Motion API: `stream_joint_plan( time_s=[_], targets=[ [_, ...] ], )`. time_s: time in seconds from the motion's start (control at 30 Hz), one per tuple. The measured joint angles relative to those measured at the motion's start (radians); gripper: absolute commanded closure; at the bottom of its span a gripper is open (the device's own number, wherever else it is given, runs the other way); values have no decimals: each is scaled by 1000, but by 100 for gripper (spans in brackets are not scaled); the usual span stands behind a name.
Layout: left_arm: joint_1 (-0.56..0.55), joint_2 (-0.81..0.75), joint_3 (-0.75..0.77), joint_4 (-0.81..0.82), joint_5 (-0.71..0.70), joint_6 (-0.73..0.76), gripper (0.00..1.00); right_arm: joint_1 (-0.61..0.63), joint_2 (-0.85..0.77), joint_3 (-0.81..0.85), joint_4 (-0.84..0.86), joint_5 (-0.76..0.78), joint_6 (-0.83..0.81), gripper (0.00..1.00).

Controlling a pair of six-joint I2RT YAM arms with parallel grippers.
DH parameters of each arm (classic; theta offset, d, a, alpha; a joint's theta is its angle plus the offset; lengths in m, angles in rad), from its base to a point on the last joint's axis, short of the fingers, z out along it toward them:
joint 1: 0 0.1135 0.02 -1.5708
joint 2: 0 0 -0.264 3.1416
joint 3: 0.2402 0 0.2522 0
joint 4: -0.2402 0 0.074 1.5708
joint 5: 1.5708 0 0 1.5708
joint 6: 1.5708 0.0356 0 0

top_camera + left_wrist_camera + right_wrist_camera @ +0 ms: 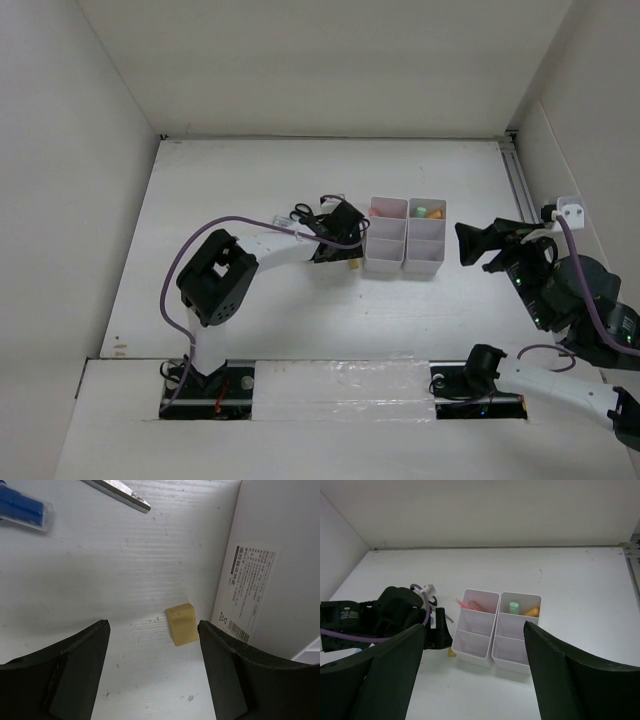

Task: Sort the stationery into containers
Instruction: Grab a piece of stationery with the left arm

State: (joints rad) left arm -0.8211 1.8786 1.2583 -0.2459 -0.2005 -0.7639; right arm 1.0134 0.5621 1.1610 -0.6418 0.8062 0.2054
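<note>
Small tan block (182,624), probably an eraser, flat on the table (100,580), loose and not yet in any compartment. White organiser (280,555) just beside it at 3 o'clock, with only a narrow gap between the two and a printed label (247,590) on that near wall. From above, block at 7 o'clock of the organiser, off its near left corner.

Left gripper (152,630) poised over the block, jaws wide apart, nothing held. Block off-centre in the opening: close to the right-hand finger (225,675), well apart from the left-hand one. Scissors (117,492) blade tip at 11 o'clock of the block and blue-capped tube (20,507) at 10 o'clock, both well apart from it.

Organiser contents: red pens (469,604) in the far left compartment, green and orange highlighters (514,608) in the far right. Remaining four compartments apparently bare.

Right gripper (475,626) at 3 o'clock of the organiser, held off to the side, jaws likewise wide apart and empty, facing the compartments.

Step in hand, as judged: descent and grasp of the block.

Possible failures:
- Right-hand finger landing on top of the block or striking the organiser wall. Cause: the off-centre line-up and the narrow gap.
- Organiser shoved toward 3 o'clock.
- Block pinched by one corner and squirted out on closing.

Safer course, probably: wrist turned for a close along the wall rather than toward it.
</note>
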Motion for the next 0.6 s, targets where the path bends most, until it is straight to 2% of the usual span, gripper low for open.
stream_joint_plan(
  time_s=[0.6],
  targets=[
    [-14, 13, 12, -26, -10, -11, 34, 0, -28, -12, 6, -24, -3, 15]
  ],
)
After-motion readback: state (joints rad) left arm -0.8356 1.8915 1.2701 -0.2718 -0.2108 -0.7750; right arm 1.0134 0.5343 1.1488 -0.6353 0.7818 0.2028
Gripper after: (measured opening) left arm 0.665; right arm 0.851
